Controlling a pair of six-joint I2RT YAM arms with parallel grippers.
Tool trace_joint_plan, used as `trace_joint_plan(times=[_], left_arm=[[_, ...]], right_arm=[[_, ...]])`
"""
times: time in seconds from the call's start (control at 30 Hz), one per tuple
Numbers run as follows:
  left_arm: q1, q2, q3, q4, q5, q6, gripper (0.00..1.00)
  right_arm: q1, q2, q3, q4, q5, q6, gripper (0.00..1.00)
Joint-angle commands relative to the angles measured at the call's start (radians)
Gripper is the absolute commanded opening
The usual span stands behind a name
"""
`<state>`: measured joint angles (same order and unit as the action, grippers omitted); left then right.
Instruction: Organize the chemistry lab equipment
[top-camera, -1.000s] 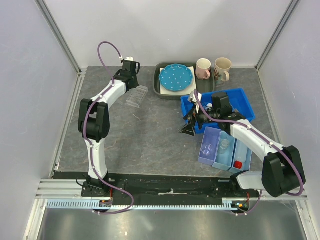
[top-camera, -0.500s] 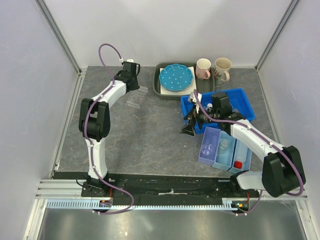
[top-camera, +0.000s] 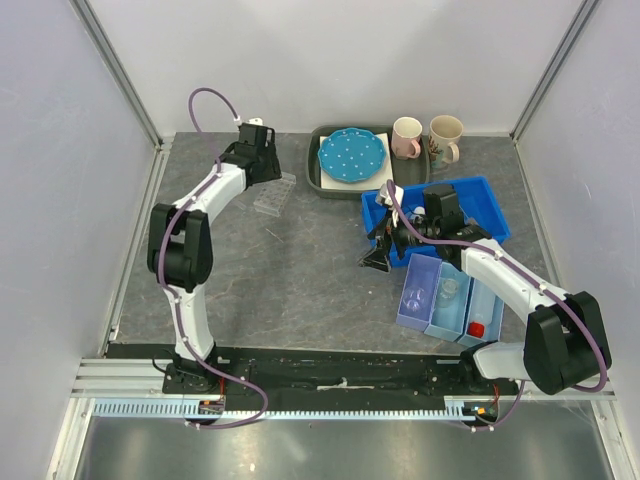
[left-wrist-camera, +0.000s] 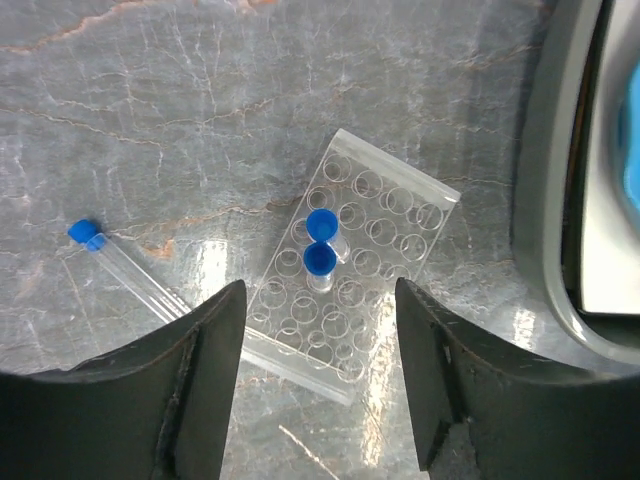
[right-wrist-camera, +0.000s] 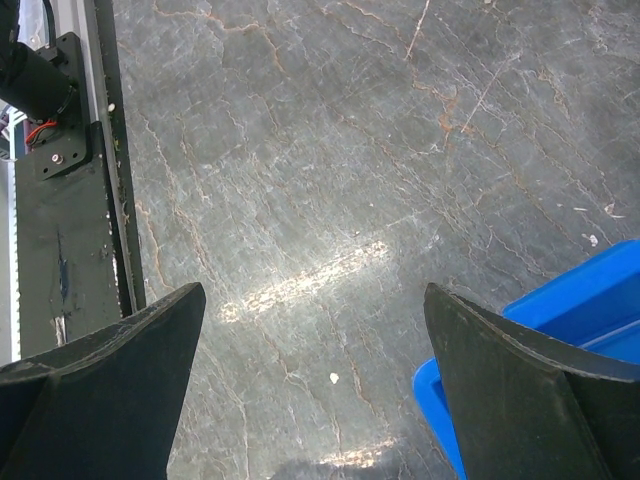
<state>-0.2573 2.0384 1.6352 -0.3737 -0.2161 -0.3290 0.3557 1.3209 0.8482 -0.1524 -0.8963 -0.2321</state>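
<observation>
Though spread, left hand (left-wrist-camera: 318, 295) over rack (left-wrist-camera: 388, 213)

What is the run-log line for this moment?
left gripper open above rack | two blue-capped tubes standing in rack | loose tube lying on table beside it | right gripper open, empty, over table by blue bin

Left arm (top-camera: 215, 190) slightly farther left over the rack (top-camera: 274, 193)

- Grey marbled stone desk (top-camera: 300, 280).
- Dark grey rectangular tray (top-camera: 313, 170) at the middle of the desk's far edge, carrying a round blue white-dotted plate (top-camera: 351, 154).
- Pink ceramic mug (top-camera: 406, 137) and beige ceramic mug (top-camera: 445, 134), side by side just right of the plate.
- Large blue plastic bin (top-camera: 492, 203) toward the right edge.
</observation>
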Motion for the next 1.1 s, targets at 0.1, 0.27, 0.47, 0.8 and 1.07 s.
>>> trace_joint_plan(times=[0.1,0.27,0.47,0.8,1.07], left_arm=[[0.071,-0.158,-0.077,0.056,0.135,-0.065,0.73],[0.150,-0.167,-0.132,0.070,0.248,-0.172,0.77],[0.222,-0.074,-0.039,-0.135,0.218,-0.350,0.78],[0.222,0.155,0.225,-0.441,0.086,-0.406,0.66],[0.217,0.285,0.370,-0.570,0.070,-0.375,0.60]], right_arm=[[-0.008,-0.028,0.043,0.011,-0.007,-0.021,0.98],[-0.011,-0.031,0.043,0.011,-0.007,-0.021,0.98],[-0.011,-0.028,0.043,0.013,-0.007,-0.023,0.98],[-0.011,-0.023,0.045,0.008,-0.007,-0.024,0.98],[-0.012,-0.019,0.045,0.008,-0.006,-0.026,0.98]])
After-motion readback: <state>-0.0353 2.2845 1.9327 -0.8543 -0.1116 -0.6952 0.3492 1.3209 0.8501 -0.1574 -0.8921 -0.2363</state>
